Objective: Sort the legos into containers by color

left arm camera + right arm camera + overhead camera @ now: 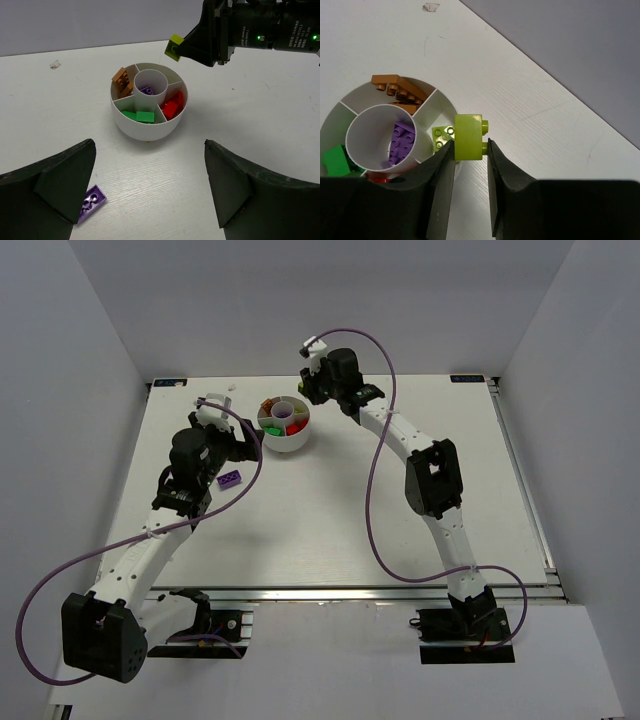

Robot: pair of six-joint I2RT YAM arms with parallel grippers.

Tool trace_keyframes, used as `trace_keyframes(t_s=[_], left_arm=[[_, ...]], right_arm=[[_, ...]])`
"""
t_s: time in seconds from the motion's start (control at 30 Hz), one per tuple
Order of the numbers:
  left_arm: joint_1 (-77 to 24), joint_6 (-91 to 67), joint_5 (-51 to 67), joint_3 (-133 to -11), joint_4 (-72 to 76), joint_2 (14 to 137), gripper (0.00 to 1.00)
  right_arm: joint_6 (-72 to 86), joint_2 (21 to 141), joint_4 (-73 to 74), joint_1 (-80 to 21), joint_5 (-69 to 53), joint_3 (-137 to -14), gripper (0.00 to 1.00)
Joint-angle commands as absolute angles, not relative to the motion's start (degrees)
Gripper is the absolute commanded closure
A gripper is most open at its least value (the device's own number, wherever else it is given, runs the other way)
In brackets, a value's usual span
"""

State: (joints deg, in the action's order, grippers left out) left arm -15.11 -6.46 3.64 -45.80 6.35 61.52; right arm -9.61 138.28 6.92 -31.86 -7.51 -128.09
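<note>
Lime brick point(468, 136) is clamped between the right gripper's point(470, 148) fingers, above the far-right rim of the dish point(147, 131), over a wedge holding a lime piece point(441, 136). Other wedges hold orange, green and red bricks; the centre well holds purple. Left gripper point(149, 165) stands wide open and empty near the dish. Purple plate point(91, 202) lies on the table at near left.

- Left arm point(140, 560) reaches forward from its base, elbow bent and forearm angled inward.
- Left gripper point(150, 147) points forward and slightly down, its jaws spread wide with nothing between them.
- Right arm point(432, 485) stretches far forward, leaning left.
- Right gripper point(469, 145) points mostly forward, tilted down, its fingers pinching a lime brick point(468, 135) by its sides.
</note>
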Motion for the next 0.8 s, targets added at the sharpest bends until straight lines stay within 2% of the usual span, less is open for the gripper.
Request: trace_keyframes(t_s=[0.0,0.73,0.77], left_arm=[[-14.85,-6.68,4.31,-47.64,6.50,61.26,0.02],[-14.85,-6.59,4.22,-47.64,6.33,61.61,0.02],[-14.85,-6.59,4.22,-47.64,6.33,61.70,0.02]], right_arm=[[-9.41,137.81,4.92,-31.73,-11.33,-129.02,1.00],[-4.39,141.33,4.39,-31.99,-14.41,-129.64,1.00],[-4.39,141.33,4.39,-31.99,-14.15,-129.64,0.89]])
